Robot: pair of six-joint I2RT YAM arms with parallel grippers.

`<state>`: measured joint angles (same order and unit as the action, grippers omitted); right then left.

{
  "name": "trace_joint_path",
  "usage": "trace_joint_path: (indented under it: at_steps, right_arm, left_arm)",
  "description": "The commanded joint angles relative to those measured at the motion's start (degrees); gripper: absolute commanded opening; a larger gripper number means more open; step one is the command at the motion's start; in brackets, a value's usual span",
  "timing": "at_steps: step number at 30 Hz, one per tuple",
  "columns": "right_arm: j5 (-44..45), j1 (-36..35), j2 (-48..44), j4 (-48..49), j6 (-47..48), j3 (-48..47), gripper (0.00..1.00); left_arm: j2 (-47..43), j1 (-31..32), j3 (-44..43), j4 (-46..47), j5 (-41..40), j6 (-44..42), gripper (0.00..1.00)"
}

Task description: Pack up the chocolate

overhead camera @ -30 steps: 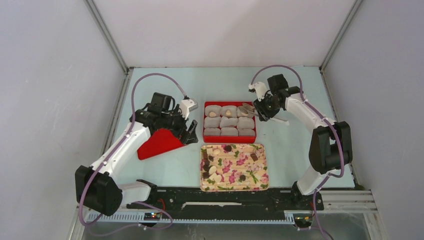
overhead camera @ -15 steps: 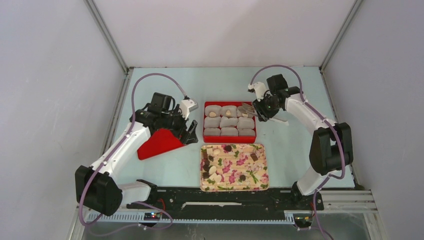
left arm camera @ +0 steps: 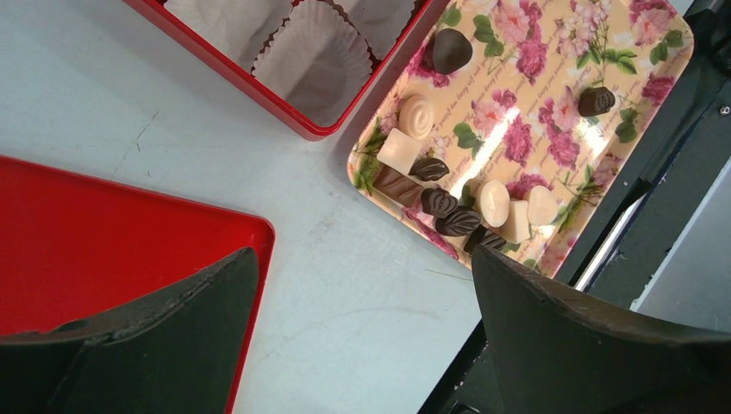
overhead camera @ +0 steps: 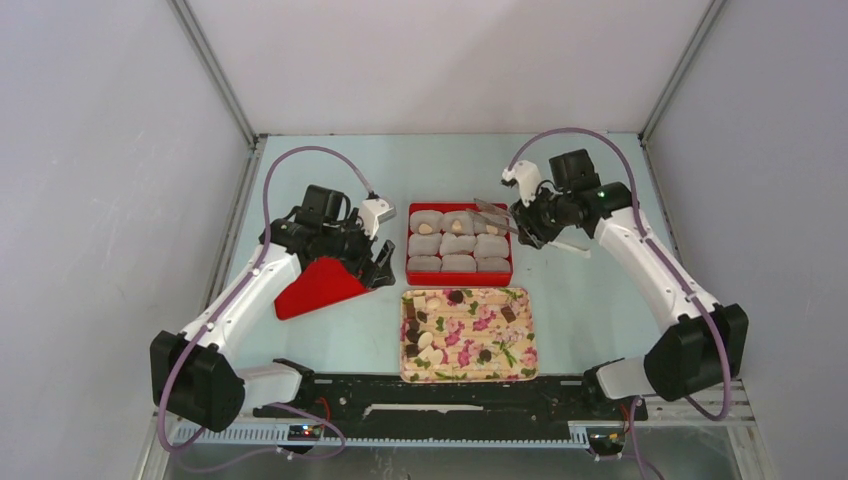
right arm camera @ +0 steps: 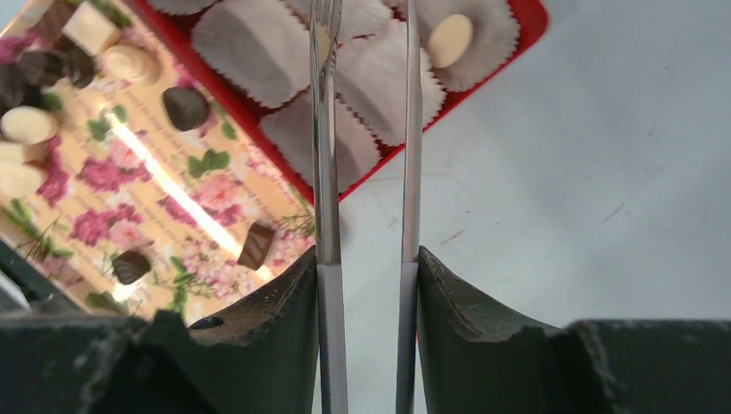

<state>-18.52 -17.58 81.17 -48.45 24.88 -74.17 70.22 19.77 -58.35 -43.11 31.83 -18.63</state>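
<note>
Pale and dark chocolate pieces lie mostly along the left side of a floral tray. Behind it stands a red box of grey paper cups; each back-row cup holds one pale chocolate. My right gripper is shut on metal tongs, which reach over the box's back right corner. In the right wrist view the tongs run up out of frame from the right gripper, tips hidden. My left gripper hangs open and empty by the red lid; the wrist view shows bare table under the left gripper.
The red lid lies left of the box and slightly tilted. A black rail runs along the near edge just in front of the tray. Grey walls close the table on three sides. Bare table lies right of box and tray.
My right arm has swung its elbow out to the right and the wrist has drawn slightly back and right, carrying the tongs with it. The left arm has not moved.
</note>
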Motion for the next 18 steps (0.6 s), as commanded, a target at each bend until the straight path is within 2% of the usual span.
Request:
trace_joint_path:
  at_steps: [1,8,18]
  right_arm:
    - [-4.21,-3.32,-5.71,-2.25,4.48,2.53,0.42]
    - [-7.07,-15.61,-11.18,-6.76,13.17,9.80,0.43]
    - [-5.39,-26.81,-5.76,-11.23,18.25,10.54,0.46]
  left_arm:
    - [0.18,0.27,-4.05,-0.13,-0.35,-1.63,1.00]
    - [0.46,0.27,-4.01,0.03,-0.71,-1.82,1.00]
    - [-0.48,0.27,-3.45,0.17,-2.05,-2.16,1.00]
